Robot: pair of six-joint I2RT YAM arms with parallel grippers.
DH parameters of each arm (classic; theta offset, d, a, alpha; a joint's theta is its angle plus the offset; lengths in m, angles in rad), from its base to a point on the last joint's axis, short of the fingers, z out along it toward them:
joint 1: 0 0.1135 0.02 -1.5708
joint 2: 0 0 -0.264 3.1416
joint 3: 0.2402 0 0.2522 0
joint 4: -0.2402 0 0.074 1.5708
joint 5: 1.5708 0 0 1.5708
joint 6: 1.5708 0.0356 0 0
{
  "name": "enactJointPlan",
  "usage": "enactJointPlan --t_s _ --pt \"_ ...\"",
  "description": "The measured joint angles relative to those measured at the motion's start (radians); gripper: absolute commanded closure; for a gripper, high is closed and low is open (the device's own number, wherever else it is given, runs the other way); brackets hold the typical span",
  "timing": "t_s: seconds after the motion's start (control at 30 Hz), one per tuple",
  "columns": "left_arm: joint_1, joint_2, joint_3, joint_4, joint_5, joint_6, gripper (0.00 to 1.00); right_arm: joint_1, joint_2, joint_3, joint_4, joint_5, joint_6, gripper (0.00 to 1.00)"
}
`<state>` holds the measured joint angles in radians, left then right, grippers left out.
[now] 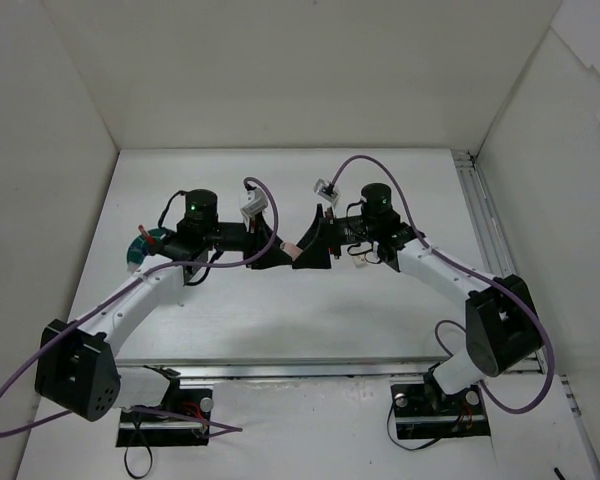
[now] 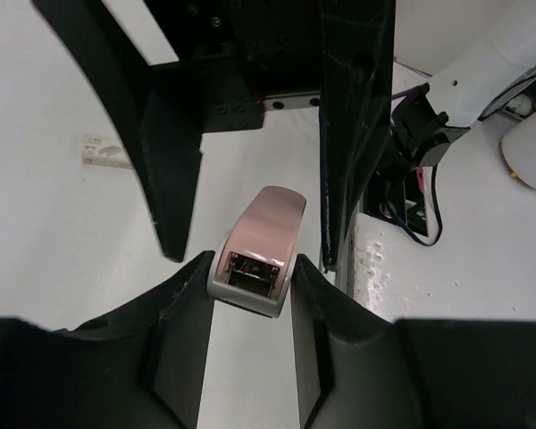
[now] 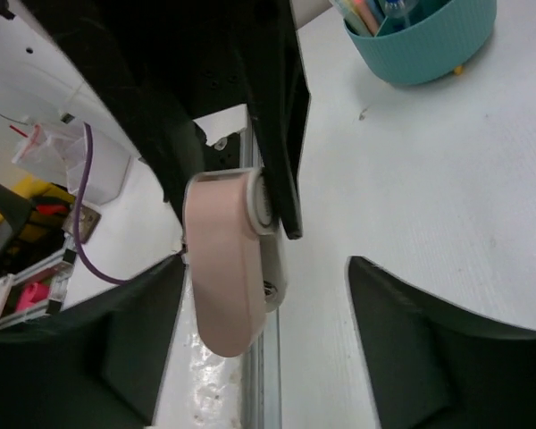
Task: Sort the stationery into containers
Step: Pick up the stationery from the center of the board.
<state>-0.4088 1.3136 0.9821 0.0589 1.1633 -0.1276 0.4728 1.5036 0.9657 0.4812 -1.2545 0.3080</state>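
Right wrist view: pens (image 3: 375, 13) already stand in the teal cup (image 3: 429, 54) beyond the wide right gripper (image 3: 266, 261); left gripper (image 2: 254, 261) clamps a pink piece (image 2: 268, 219), not yet sorted.

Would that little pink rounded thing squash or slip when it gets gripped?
The pink-and-grey rounded plastic case looks rigid: it shows no dent pinched in the left claw. Its smooth, glossy shell could be slippery. It is probably light, since an open end suggests it is hollow.
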Motion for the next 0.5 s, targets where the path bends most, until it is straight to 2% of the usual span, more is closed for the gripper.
enactJointPlan --t_s 0.07,0.17,0.3,0.4,0.5 --pt "-0.002 -0.016 0.000 -0.002 -0.024 0.000 1.00 -0.002 0.022 0.005 0.000 0.009 0.024 0.02" --pt "-0.003 -0.054 0.000 -0.019 -0.094 -0.005 1.00 -0.016 0.037 0.006 -0.002 0.034 0.057 0.02" --pt "0.003 -0.139 -0.001 -0.108 -0.286 -0.011 1.00 -0.074 0.031 0.004 -0.005 0.097 0.108 0.02" --pt "0.048 -0.237 -0.002 -0.227 -0.534 -0.042 1.00 -0.134 -0.013 -0.011 -0.065 0.213 0.110 0.02" --pt "0.150 -0.338 -0.004 -0.331 -0.784 -0.076 1.00 -0.174 -0.071 -0.012 -0.167 0.356 0.072 0.02"
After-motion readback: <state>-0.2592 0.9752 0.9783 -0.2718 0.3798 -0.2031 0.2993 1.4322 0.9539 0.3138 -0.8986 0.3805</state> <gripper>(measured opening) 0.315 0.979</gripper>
